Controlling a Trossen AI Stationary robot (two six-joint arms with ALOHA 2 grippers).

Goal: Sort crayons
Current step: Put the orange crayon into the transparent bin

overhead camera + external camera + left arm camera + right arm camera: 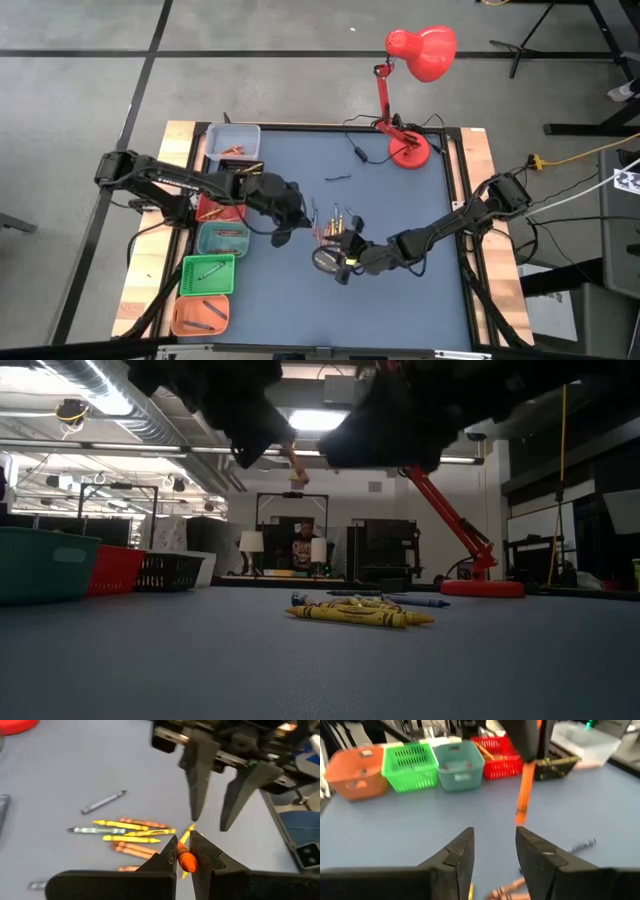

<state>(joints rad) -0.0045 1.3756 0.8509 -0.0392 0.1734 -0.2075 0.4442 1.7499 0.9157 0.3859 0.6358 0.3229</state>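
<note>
Several crayons [330, 222] lie in a loose heap on the blue table mat, shown as yellow, orange and blue sticks [360, 612] in the low view. Above the heap, my left gripper [183, 847] is shut on one orange crayon [524, 790]. My right gripper [495, 845] faces it from the table's right side. It is open, and its fingers [200, 785] stand just short of the crayon's lower end, touching nothing. My left gripper pinches the orange crayon by its upper end [186, 861] between its two fingertips. The fingers slant downward from the table's left side. The crayon hangs below them, slightly tilted, its lower end [520, 817] free and clear of the table.
Along the table's left edge stand a row of small bins: clear [232, 140], red [215, 208], teal [222, 238], green [207, 275] and orange [200, 315]. A red desk lamp [410, 80] stands at the far right. A lone grey crayon [104, 801] lies apart from the heap.
</note>
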